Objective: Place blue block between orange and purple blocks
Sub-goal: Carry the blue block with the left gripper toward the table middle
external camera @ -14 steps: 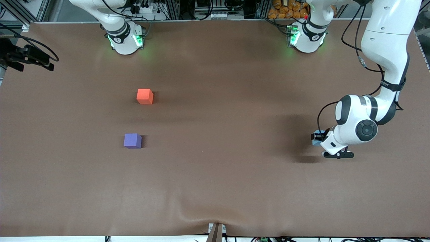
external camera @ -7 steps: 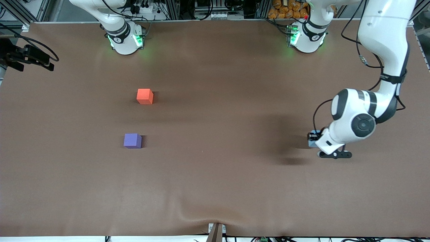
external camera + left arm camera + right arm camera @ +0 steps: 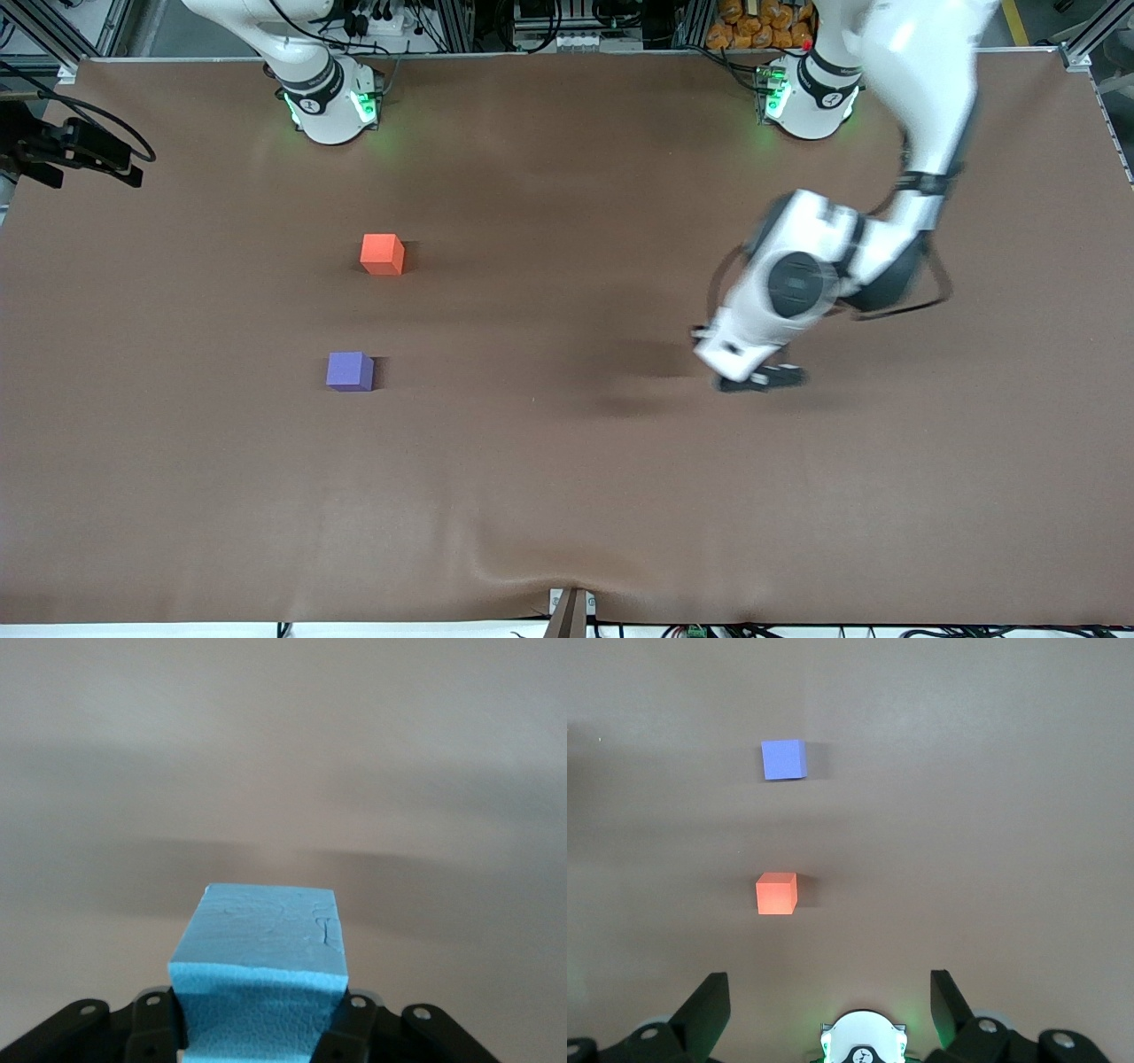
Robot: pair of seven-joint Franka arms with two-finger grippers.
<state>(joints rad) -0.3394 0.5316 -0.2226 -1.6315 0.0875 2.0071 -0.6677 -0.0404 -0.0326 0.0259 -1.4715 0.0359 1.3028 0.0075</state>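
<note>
Transport step. Blue block (image 3: 257,979) clamped in the shut left claw (image 3: 257,1028), aloft over the surface (image 3: 567,496). Next: carry it to the gap between orange block (image 3: 382,253) and purple block (image 3: 349,370). Right claw (image 3: 830,1005), fully open and empty, waits.

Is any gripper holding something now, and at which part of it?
The left gripper holds the blue block, clamped by its two side faces. The right gripper holds nothing.

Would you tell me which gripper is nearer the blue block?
Left: the left gripper is shut on the blue block; the right gripper waits open, above its base.
</note>
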